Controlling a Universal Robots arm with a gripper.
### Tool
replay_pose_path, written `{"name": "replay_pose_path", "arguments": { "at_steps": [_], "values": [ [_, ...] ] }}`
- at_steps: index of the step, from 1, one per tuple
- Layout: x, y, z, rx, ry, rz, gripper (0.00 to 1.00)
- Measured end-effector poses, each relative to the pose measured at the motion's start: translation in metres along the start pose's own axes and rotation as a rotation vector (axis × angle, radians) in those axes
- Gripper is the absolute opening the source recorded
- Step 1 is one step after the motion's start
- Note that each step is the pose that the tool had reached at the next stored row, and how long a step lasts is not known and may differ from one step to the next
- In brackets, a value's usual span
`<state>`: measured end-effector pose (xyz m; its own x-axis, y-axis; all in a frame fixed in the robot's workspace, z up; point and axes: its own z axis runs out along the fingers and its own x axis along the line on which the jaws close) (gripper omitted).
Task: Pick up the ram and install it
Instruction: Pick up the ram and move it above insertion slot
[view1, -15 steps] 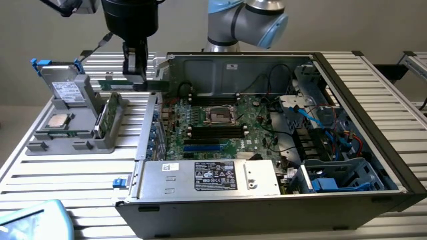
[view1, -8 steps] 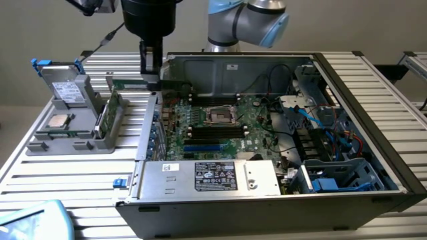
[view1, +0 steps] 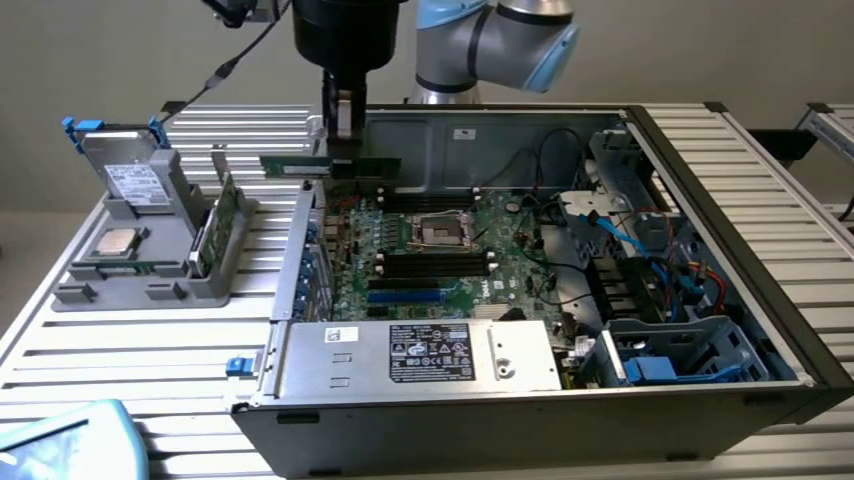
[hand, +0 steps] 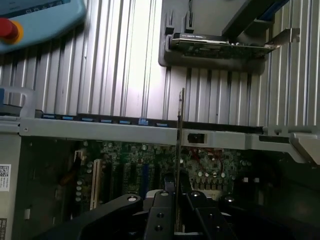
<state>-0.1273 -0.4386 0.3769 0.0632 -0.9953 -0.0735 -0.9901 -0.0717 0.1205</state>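
- Gripper (view1: 344, 158), fingers clamped on the ram (view1: 294, 166); its edges hang in free air.
- Below the fingers: motherboard (view1: 454, 250) in the open computer case (view1: 534, 430), slatted table (view1: 134, 340) alongside.

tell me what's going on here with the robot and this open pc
The robot arm's gripper has the ram clamped in its jaws and holds it level above the open computer case, near the case's back corner on the exterior view's left. The stick is not seated in any slot on the motherboard. Beside the case, on the exterior view's left, a grey parts holder carries a square processor chip.
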Motion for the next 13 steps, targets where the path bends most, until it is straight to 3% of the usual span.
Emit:
{"name": "replay_pose_path", "arguments": {
  "at_steps": [13],
  "values": [
    [0.004, -0.0577, -0.0094, -0.0002, 0.0001, -0.002, 0.14]
  ]
}}
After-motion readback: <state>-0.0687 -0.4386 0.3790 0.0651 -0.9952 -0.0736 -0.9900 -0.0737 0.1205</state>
